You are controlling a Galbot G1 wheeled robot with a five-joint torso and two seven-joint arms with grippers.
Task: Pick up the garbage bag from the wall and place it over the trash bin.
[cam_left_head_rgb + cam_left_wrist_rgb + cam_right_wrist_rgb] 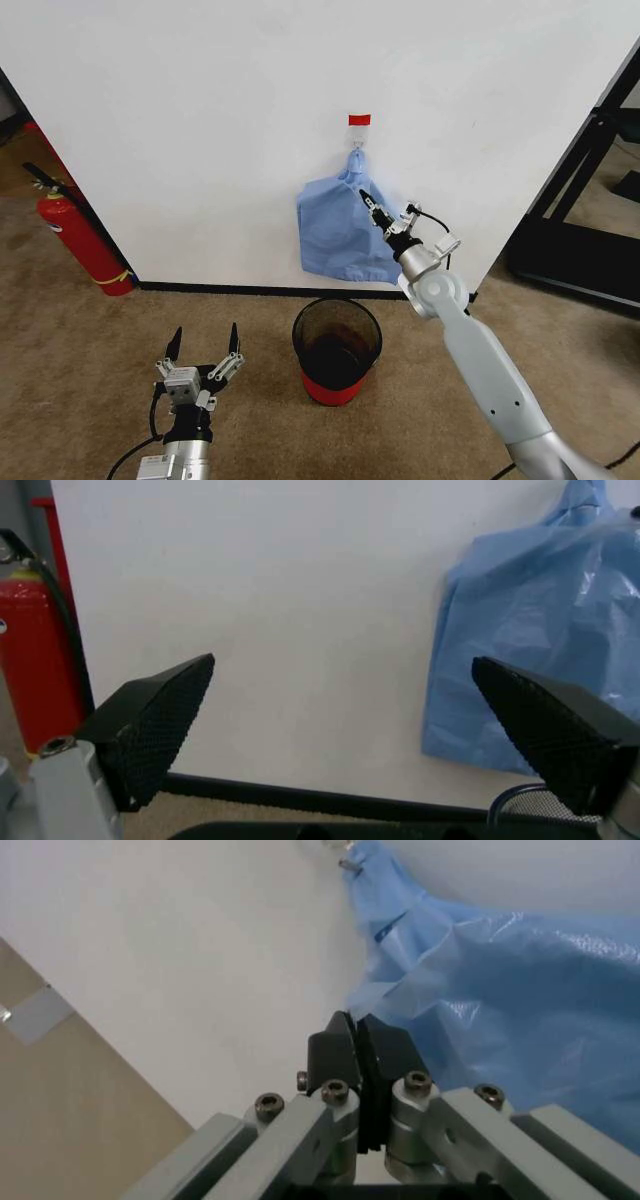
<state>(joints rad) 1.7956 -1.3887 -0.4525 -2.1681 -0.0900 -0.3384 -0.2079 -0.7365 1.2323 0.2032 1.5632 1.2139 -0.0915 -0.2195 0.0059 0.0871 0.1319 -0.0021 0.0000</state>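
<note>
Light-blue plastic hangs flat against the white wall (200, 120), gathered to a point on the hook under a red-and-white tag (359, 121). My right gripper (368, 199) reaches up to its upper front. In the right wrist view its fingers (340, 1054) are pressed together, with a fold of the garbage bag (385, 996) caught at their tips. The bag (335, 235) still hangs on the hook. The black mesh trash bin (337, 330) with a red base stands on the carpet just below. Low to the bin's left, my left gripper (205, 350) waits open and holds nothing.
A red fire extinguisher (85, 240) stands against the wall's left end. A black metal frame (590, 230) stands on the floor at the right. A black baseboard (220, 290) runs along the wall's foot. Brown carpet surrounds the bin.
</note>
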